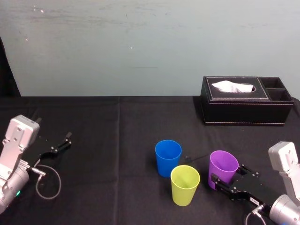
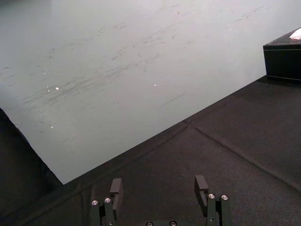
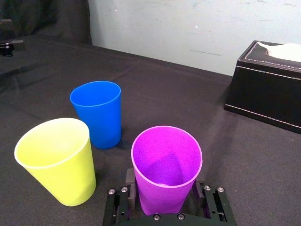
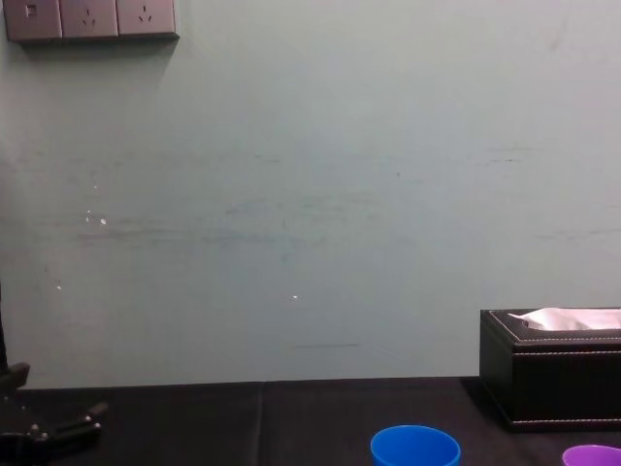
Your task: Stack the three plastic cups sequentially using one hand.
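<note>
Three plastic cups stand upright in a close cluster on the black cloth. The blue cup (image 1: 168, 157) (image 3: 96, 113) (image 4: 415, 449) is farthest back, and the yellow-green cup (image 1: 185, 184) (image 3: 56, 160) is nearest me. The purple cup (image 1: 223, 164) (image 3: 167, 160) (image 4: 594, 456) is on the right. My right gripper (image 1: 227, 174) (image 3: 163, 186) reaches in from the lower right, its two fingers pressed against the purple cup's lower sides. That cup rests on the cloth. My left gripper (image 1: 58, 145) (image 2: 160, 188) sits parked at the far left, fingers spread with nothing between them.
A black leather tissue box (image 1: 246, 101) (image 3: 268, 84) (image 4: 548, 374) stands at the back right, well behind the cups. A loose cable (image 1: 47, 180) loops beside the left arm. A pale wall (image 4: 310, 194) closes off the table's far edge.
</note>
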